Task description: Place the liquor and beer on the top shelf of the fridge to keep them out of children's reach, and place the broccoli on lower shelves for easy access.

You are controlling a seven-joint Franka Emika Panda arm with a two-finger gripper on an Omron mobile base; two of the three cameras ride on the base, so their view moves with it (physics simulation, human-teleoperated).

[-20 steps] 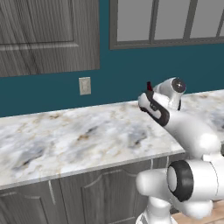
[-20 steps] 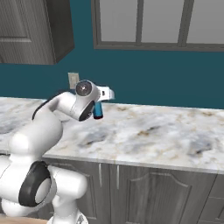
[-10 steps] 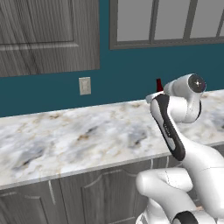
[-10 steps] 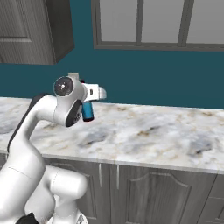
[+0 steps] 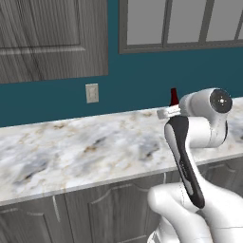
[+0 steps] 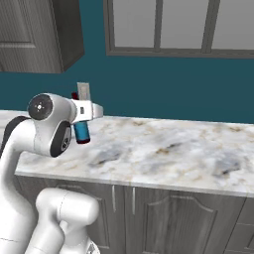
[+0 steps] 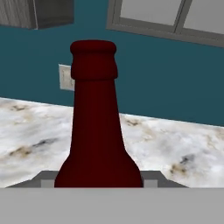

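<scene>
Clamped on the beer [image 7: 95, 127], the end effector [image 6: 83, 124], with the dark red-brown bottle upright between its jaws and lifted clear of the worktop [image 6: 168, 151]. Visible in the right base view: blue label band just below the white hand, bottle bottom hanging above the marble near the left end. Visible in the left base view: only the red neck tip [image 5: 173, 95] poking up behind the white wrist, over the right part of the worktop [image 5: 80, 147]. Seen from the hand camera: long neck and capped mouth rising straight ahead, teal wall, a pale wall outlet [image 7: 66, 78] and a window frame [image 7: 166, 24] behind. Judged step: carrying the beer off toward the fridge for the top shelf, pick-up done and placing not yet begun. Next move by that reading: keep the bottle upright, turn arm and base away from this worktop, bring the fridge into sight, then reach for the darker top board with enough clearance for the bottle's height. Risk worth watching: a tall bottle held high on the body tipping in the jaws during a wide swing. Count: 1 beer bottle, 1 end effector, 1 outlet, 1 stretch of worktop, 1 dark upper cabinet [image 5: 52, 38] on the wall.
</scene>
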